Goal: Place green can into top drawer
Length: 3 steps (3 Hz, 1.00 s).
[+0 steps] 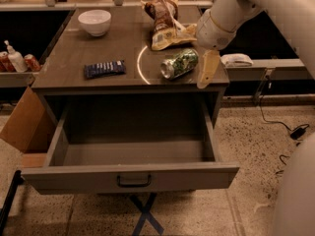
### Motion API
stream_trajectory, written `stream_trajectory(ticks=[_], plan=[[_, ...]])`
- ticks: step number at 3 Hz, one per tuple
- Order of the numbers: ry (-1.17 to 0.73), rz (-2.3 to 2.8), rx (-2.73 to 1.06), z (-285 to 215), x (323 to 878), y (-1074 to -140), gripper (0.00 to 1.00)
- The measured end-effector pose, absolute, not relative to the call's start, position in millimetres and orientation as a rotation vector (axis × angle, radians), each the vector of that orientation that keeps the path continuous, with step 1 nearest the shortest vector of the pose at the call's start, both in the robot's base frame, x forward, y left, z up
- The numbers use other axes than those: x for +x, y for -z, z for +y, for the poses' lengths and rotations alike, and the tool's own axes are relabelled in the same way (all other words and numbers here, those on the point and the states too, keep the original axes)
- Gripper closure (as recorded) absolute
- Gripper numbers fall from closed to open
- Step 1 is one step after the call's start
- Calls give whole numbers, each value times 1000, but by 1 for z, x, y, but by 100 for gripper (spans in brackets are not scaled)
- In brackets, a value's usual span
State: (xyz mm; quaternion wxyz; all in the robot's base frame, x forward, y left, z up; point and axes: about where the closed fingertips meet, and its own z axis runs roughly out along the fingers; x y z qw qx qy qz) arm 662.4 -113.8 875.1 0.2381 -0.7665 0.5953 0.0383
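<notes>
The green can lies on its side on the tabletop near the front right edge, its silver end facing left. My gripper hangs from the white arm just to the right of the can, close to it, at the table's right front corner. The top drawer is pulled wide open below the tabletop. Its inside is bare and its dark handle sits at the centre of the front panel.
On the table are a white bowl at the back left, a dark blue packet and a chip bag behind the can. A cardboard box leans at the left. Red cans and a bottle stand on a left shelf. Cables lie on the floor at the right.
</notes>
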Motion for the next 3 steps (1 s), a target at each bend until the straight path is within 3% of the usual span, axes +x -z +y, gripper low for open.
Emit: stream_trajectory(ticks=[1,3], plan=[[-124,1629,-2123,-101,675,-861,2],[-152,1656,-2150,-94,682,-842,49]])
